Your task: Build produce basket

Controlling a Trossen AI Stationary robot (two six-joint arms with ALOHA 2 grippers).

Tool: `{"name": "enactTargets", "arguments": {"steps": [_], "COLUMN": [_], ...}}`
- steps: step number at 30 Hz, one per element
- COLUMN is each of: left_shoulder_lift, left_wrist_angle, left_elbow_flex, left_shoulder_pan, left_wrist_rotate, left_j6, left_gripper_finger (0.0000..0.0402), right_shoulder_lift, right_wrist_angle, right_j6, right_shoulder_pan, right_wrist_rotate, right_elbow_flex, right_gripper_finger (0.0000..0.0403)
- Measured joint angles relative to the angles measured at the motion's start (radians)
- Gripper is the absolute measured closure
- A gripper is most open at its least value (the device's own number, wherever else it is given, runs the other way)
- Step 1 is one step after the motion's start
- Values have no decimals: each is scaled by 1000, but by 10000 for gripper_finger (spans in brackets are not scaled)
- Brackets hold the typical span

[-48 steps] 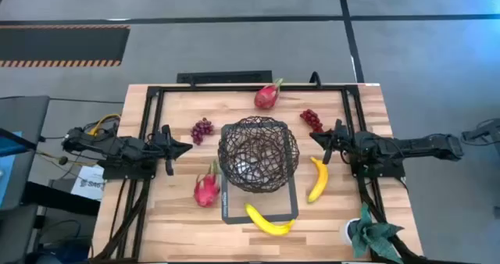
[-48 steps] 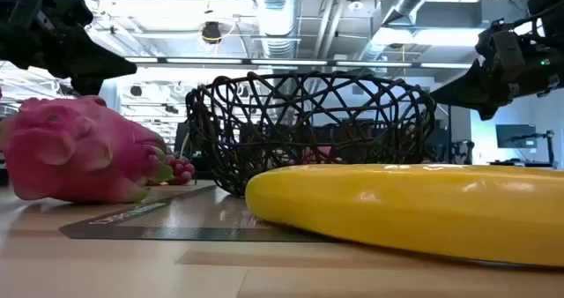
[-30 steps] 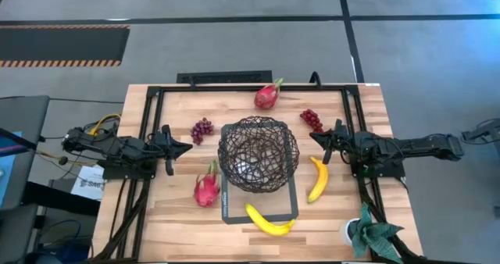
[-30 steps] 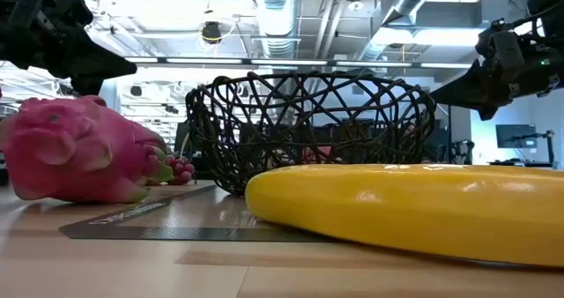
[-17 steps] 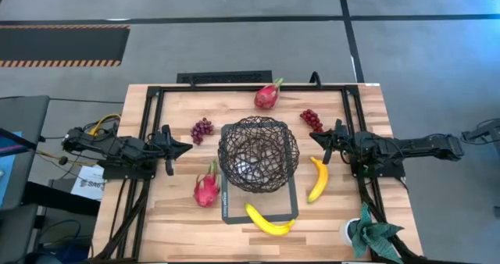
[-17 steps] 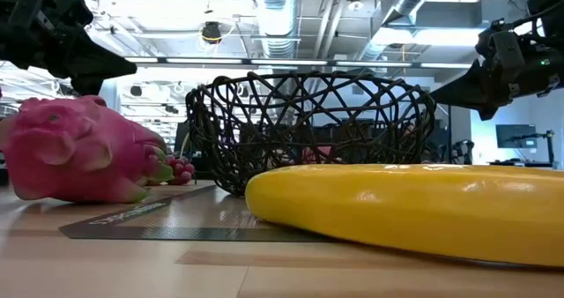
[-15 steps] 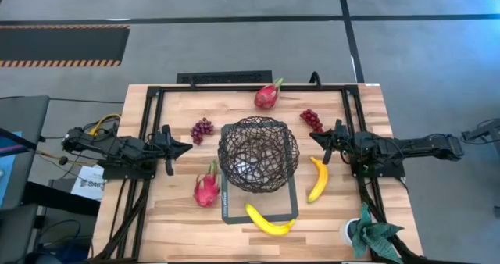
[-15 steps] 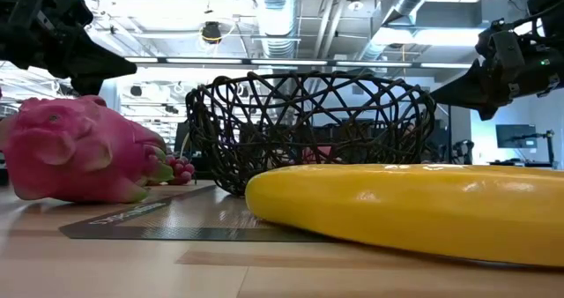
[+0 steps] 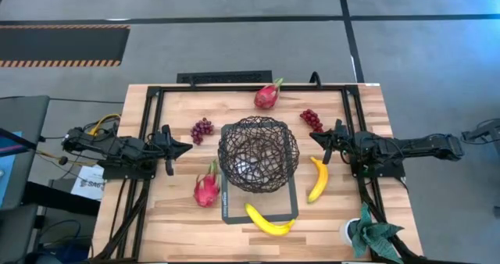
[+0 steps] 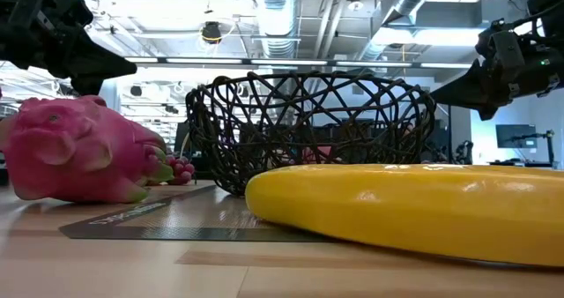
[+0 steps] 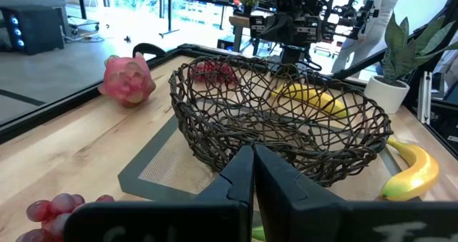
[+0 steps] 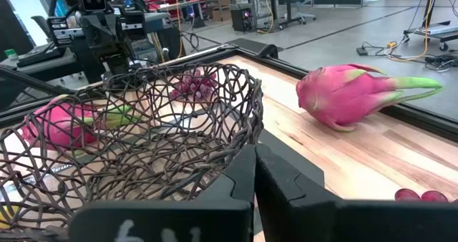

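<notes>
I'm holding both arms parked, nothing picked yet. The basket [image 9: 258, 154] is sitting mid-table on a dark mat [image 9: 258, 214], empty, so every fruit is getting a short carry inward.

The left gripper [image 9: 184, 148] is hovering just off the basket's left side, fingers pressed together with nothing between them, as the left wrist view is showing. The right gripper [image 9: 316, 137] is mirroring it on the right side, fingers likewise together and empty. Both are pointing inward at the basket, so I judge this as the ready pose before the first reach.

The produce is ringing the basket, all on the wood or mat:
- one dragon fruit [image 9: 267, 95] at the far edge, well apart from the basket
- second dragon fruit [image 9: 207, 189] just beside the mat's left edge
- grapes [image 9: 201, 129] near the left gripper
- second grapes bunch [image 9: 312, 119] near the right gripper
- one banana [image 9: 318, 179] beside the basket's right side
- second banana [image 9: 269, 221] lying across the mat's near edge

The potted plant [image 9: 373, 236] is standing at the near right corner, out of the work.

I'm judging each arm takes its own side: the grapes are closest for both.
</notes>
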State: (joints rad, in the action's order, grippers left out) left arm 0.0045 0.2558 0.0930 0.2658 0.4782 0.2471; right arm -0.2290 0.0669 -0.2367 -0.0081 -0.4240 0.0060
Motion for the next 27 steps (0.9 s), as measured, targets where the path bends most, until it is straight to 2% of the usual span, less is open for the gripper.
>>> {"name": "enactTargets", "arguments": {"steps": [12,16,20,27], "left_shoulder_lift": [0,0,0,0], "left_wrist_angle": [-7,-60,-108,-119], "left_elbow_flex": [0,-6,-7,-5], "left_shoulder_pan": [0,0,0,0], "left_wrist_rotate": [0,1,2,12], "left_j6": [11,225,448,572], "left_gripper_finger": [402,401,401,401], "right_shoulder_lift": [0,0,0,0], "right_wrist_angle": [0,4,91,281], "right_j6": [0,0,-18,-310], "right_shoulder_pan": [0,0,0,-1], "right_wrist_rotate": [0,0,0,0], "right_elbow_flex": [0,0,0,0], "right_gripper_finger": [372,372,372,372]}}
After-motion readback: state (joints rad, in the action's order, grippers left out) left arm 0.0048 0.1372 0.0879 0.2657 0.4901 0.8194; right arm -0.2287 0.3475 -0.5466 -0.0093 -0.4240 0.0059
